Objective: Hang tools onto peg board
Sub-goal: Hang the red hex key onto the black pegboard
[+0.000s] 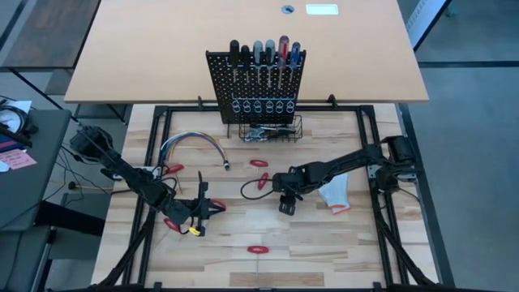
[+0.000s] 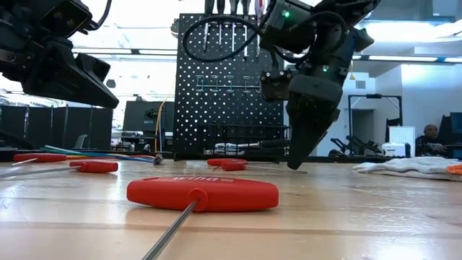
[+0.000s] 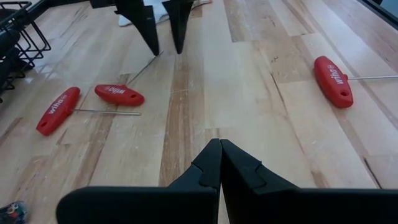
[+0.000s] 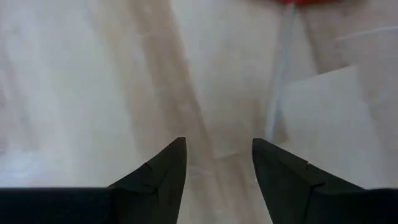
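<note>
Right gripper (image 1: 285,205) open, empty, hovers over table just beside red T-handle tool (image 1: 263,182). Centre jaws over thin shaft, descend, pinch firmly. Left gripper (image 1: 200,221) closed, empty, idle. Peg board (image 1: 255,85) at rear.

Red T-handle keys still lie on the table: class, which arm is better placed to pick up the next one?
Probably the right. The right gripper is open, low beside a red T-handle key. The left gripper is shut, farther from the keys.
</note>
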You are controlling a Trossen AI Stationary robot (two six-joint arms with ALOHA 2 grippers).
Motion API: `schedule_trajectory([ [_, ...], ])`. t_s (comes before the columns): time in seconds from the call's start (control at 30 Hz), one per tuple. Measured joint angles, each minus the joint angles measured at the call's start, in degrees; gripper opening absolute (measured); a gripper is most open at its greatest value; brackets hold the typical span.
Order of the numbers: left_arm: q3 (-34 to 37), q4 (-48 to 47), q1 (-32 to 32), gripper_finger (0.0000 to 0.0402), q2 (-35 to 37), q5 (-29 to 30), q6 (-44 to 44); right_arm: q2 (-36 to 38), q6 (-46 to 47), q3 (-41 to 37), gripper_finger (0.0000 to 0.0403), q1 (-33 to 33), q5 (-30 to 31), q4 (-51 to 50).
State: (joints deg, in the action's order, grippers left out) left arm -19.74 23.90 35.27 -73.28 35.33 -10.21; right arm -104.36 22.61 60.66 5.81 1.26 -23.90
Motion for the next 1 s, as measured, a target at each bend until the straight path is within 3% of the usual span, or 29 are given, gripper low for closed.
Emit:
schedule_trajectory([
  [0.23,-0.01,-0.01,0.00,0.0000,0.00,0.00,-0.02,-1.75,2.25,0.14,0.0189,0.84,-5.10,3.11],
  [0.37,0.01,-0.09,0.00,0.0000,0.00,-0.02,-0.07,-1.58,-1.49,0.03,0.0189,1.73,-6.19,5.66],
  [0.5,-0.01,0.11,0.00,0.0000,0.02,0.00,0.01,2.39,-3.02,0.35,0.0189,2.13,-0.27,5.24],
  [0.63,-0.01,-0.15,-0.02,0.0000,0.00,-0.02,-0.07,4.17,-1.35,0.34,0.0189,0.77,5.99,-1.31],
  [0.8,0.01,-0.31,0.00,0.0000,0.00,-0.02,-0.08,2.40,2.00,-0.12,0.0168,-1.53,6.23,-4.83],
  [1.0,-0.01,-0.37,0.00,0.0000,0.00,-0.02,-0.08,-2.16,1.98,0.08,0.0107,-1.25,5.83,-2.02],
])
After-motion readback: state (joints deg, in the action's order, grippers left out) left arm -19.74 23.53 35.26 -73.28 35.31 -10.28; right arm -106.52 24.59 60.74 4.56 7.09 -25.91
